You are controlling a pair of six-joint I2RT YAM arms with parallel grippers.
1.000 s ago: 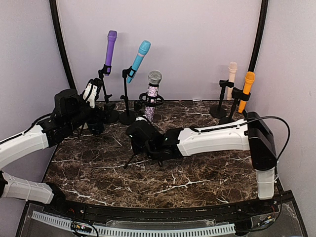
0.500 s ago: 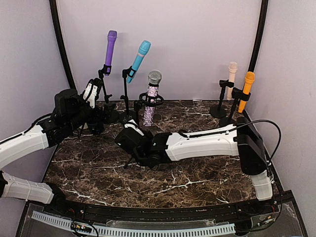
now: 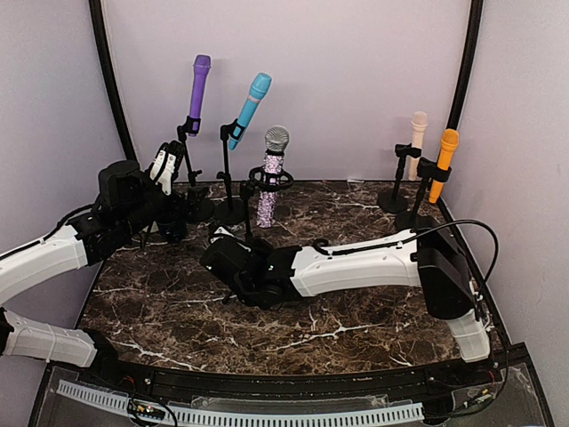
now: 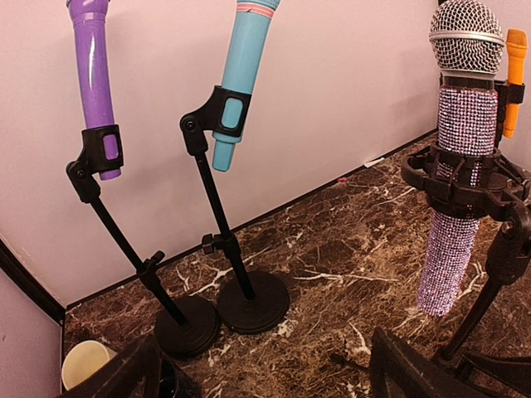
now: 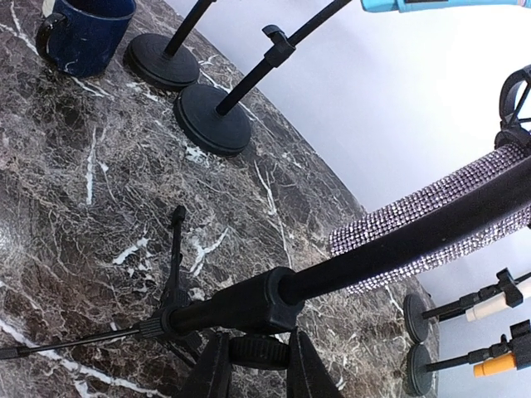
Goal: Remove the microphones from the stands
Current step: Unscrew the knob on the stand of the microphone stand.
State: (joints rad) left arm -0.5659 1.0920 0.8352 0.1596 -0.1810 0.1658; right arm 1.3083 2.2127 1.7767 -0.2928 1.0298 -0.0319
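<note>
The glitter microphone (image 3: 268,182) with a silver grille stands in a black shock mount on a tripod stand (image 3: 246,206) at the table's middle back. In the right wrist view my right gripper (image 5: 260,366) is shut on the stand's round knob (image 5: 261,352), just under its pole (image 5: 249,303), with the glitter body (image 5: 431,228) above. The right gripper (image 3: 222,252) sits low at the stand's base. My left gripper (image 4: 265,383) is wide open and empty. It is left of the microphone (image 4: 460,182), apart from it, and shows in the top view (image 3: 165,167).
Purple (image 3: 198,84) and blue (image 3: 251,105) microphones stand on round-base stands at the back left. Cream (image 3: 417,133) and orange (image 3: 444,160) ones stand at the back right. A dark blue mug (image 5: 83,33) sits near the left stands' bases (image 4: 253,303).
My right arm has swung left at the stand's base, and the glitter microphone has shifted slightly left with it. The left arm has not moved.
</note>
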